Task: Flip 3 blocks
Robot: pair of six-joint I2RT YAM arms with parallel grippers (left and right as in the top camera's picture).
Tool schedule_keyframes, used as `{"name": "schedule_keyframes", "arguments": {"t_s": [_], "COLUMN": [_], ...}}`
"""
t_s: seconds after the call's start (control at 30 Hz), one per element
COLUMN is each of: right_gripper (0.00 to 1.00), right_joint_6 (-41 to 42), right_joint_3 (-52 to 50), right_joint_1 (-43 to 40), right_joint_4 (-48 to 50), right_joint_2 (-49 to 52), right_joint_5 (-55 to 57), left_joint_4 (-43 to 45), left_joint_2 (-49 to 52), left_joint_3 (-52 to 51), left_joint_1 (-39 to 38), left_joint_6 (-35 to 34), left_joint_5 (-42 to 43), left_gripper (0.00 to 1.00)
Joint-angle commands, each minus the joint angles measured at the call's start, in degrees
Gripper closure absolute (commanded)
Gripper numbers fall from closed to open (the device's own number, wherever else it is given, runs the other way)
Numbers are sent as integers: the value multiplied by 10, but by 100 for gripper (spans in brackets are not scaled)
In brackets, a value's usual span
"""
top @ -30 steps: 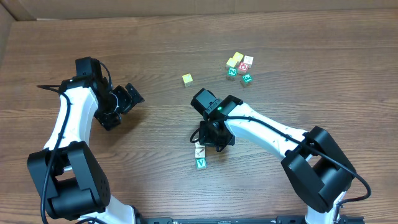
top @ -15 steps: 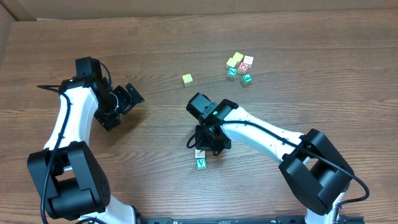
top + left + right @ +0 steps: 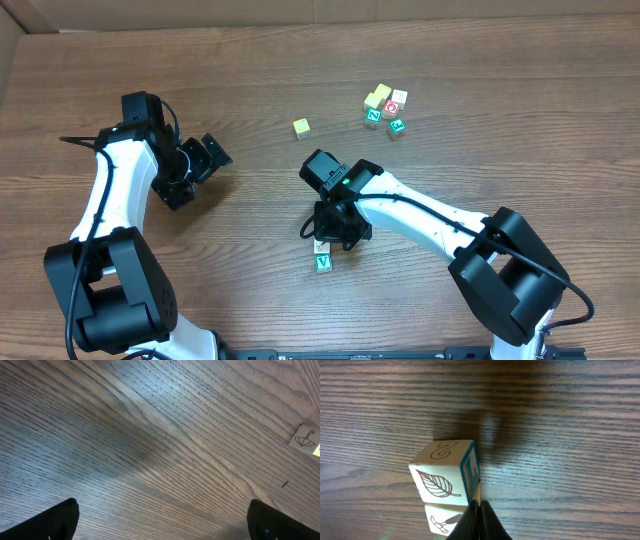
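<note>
Three blocks lie in a row near the table's front. The right wrist view shows a white block with a leaf drawing (image 3: 441, 482) and a blue-framed side. In front of it is a white block with a hammer drawing (image 3: 441, 520). The overhead view shows a white block (image 3: 321, 245) and the teal-green V block (image 3: 323, 263); my right arm covers the one beyond them. My right gripper (image 3: 479, 506) (image 3: 327, 232) is shut, holds nothing, and its tips touch the leaf block's lower right edge. My left gripper (image 3: 161, 512) (image 3: 205, 158) is open over bare wood at the far left.
A cluster of yellow, red-faced and green cubes (image 3: 385, 108) sits at the back right. A lone yellow cube (image 3: 301, 127) lies nearer the middle. A pale cube with an umbrella drawing (image 3: 304, 439) shows at the right edge of the left wrist view.
My right gripper moved a little left and toward the blocks early on, then held still. The left arm has not moved.
</note>
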Motion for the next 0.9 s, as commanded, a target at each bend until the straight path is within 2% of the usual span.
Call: {"name": "schedule_keyframes", "arguments": {"t_s": [0.0, 0.67, 0.87], "right_gripper": [96, 96, 96], "right_joint_6": [3, 2, 2], "right_joint_3": [-2, -2, -2], "right_joint_1": [3, 2, -14], "right_joint_4": [2, 2, -37], "right_joint_2": [-15, -15, -24], "right_joint_5": [-4, -9, -3], "left_joint_4": [0, 0, 0], "left_joint_2": [2, 2, 2], "left_joint_3": [8, 8, 8], "left_joint_1": [1, 1, 1], "left_joint_6": [1, 1, 1], "left_joint_5": [-5, -5, -5], "left_gripper": [0, 0, 0]}}
